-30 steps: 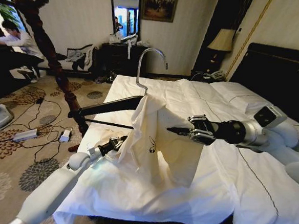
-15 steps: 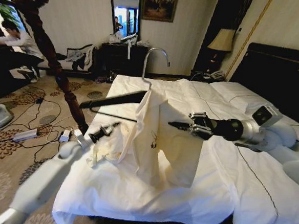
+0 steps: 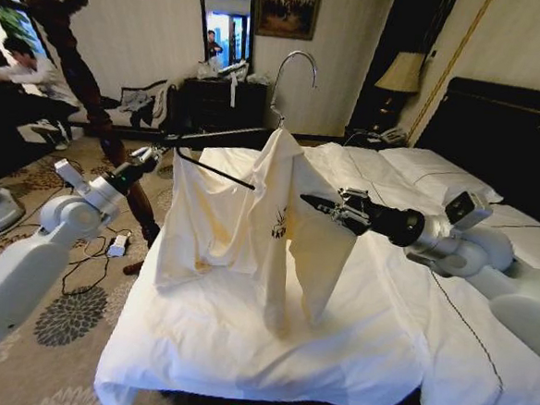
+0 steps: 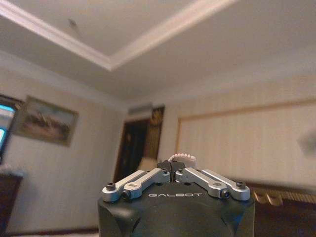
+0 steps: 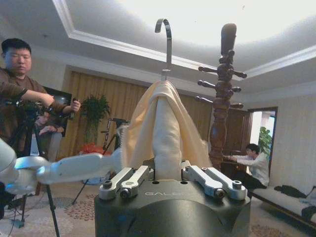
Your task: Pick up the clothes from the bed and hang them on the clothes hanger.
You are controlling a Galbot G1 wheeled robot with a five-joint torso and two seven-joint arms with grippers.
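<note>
The step in hand looks like the draping itself: the clothes (image 3: 251, 215) are hanging over the clothes hanger (image 3: 221, 136), lifted above the bed (image 3: 381, 331). The left end effector (image 3: 151, 154) is holding the garment's edge up by the end of the hanger's dark arm, the cloth falling just beyond its tip. The right end effector (image 3: 318, 204) is pinching the garment's near fold, shoulder-high beside the hook. Judging by this, the next move calls for seating the far shoulder squarely.
</note>
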